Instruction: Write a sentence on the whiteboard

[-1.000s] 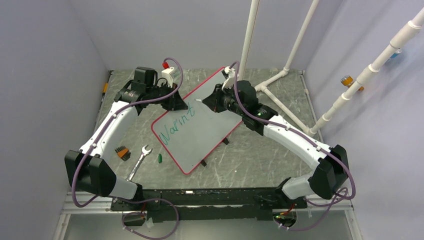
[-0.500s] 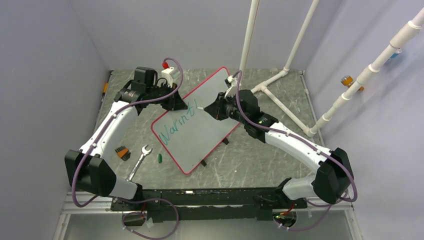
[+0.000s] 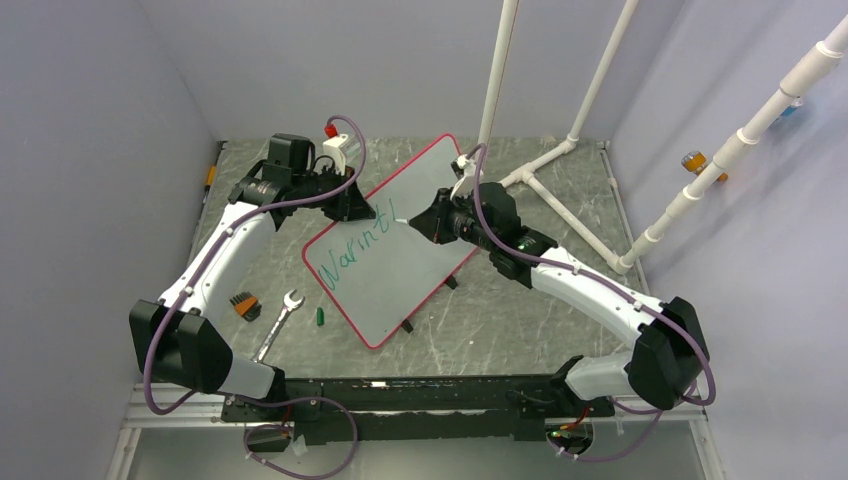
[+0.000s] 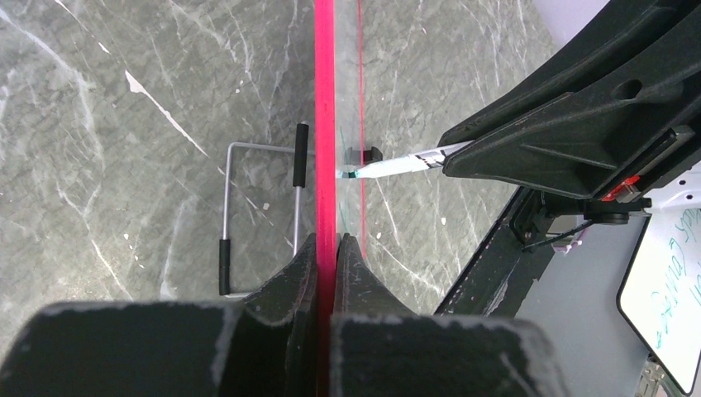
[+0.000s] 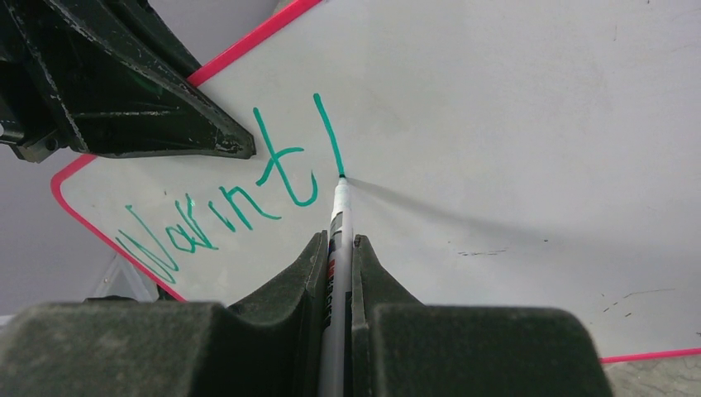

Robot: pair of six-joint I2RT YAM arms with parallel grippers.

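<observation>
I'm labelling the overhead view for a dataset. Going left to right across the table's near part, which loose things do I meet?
Small orange-and-black block → wrench → small green cap → whiteboard.

The whiteboard (image 3: 400, 280) shows a smooth, faintly glossy face inside a shiny red plastic rim, the table (image 3: 500, 320) under it looks like matt marbled stone, and the wrench (image 3: 279, 324) beside it is bright metal.
</observation>
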